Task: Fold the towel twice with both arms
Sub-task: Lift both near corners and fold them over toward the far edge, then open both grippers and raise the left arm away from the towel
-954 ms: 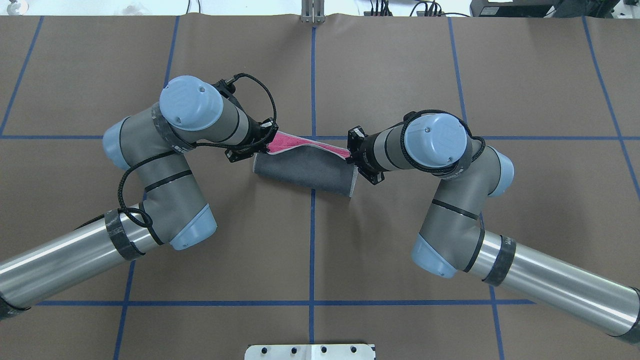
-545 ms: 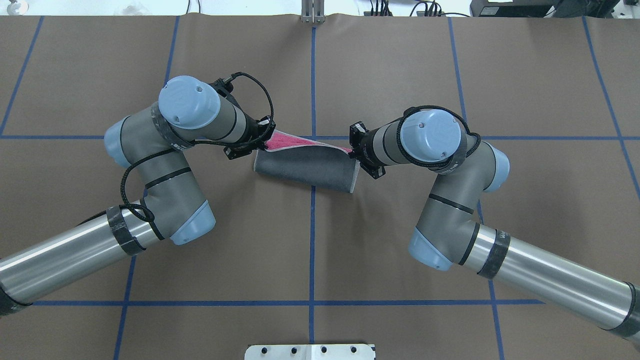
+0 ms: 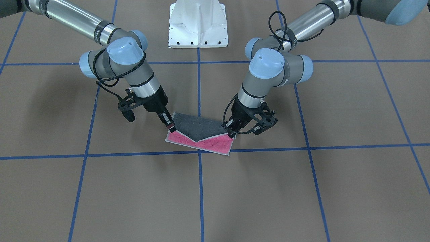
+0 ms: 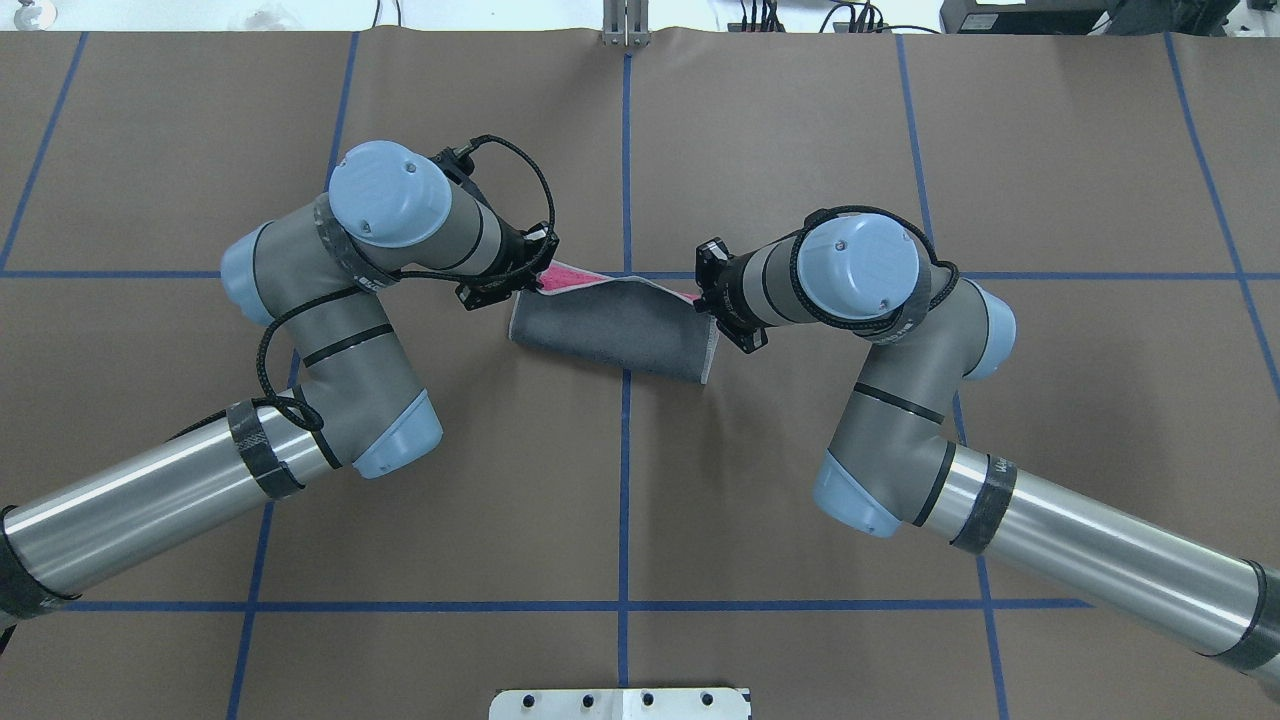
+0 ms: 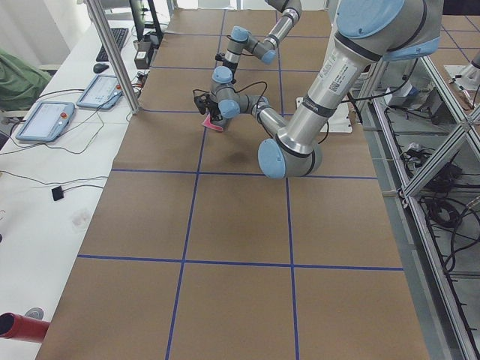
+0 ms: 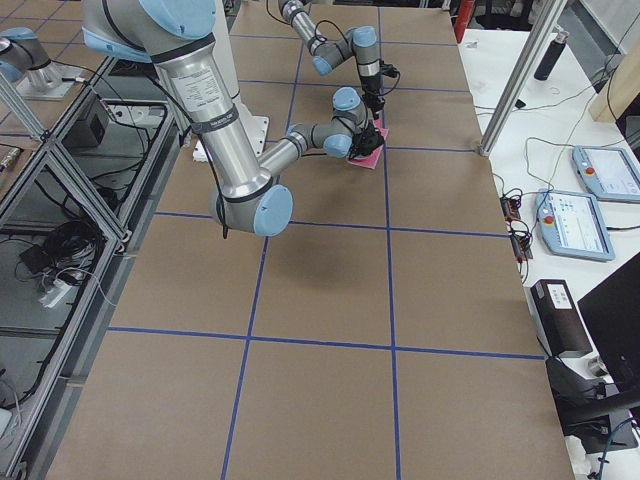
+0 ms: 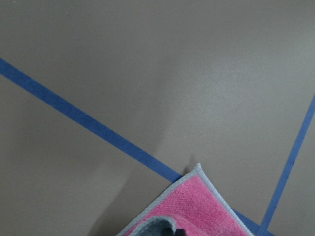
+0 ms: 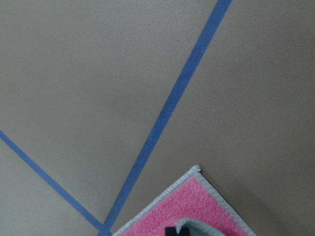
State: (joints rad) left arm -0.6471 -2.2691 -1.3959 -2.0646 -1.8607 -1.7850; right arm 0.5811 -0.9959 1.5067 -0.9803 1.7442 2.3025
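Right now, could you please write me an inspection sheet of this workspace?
Surface: brown paper-covered table with blue tape grid.
Job's things: pink and dark grey terry towel, half folded, grey flap raised over pink face.
Clutter: nothing seen.
Grippers: left pincer and right pincer each shut on a towel corner.
Cables: black braided cables loop around both wrists.
Surroundings: white bolted pedestal base; grey tablet on white side bench.
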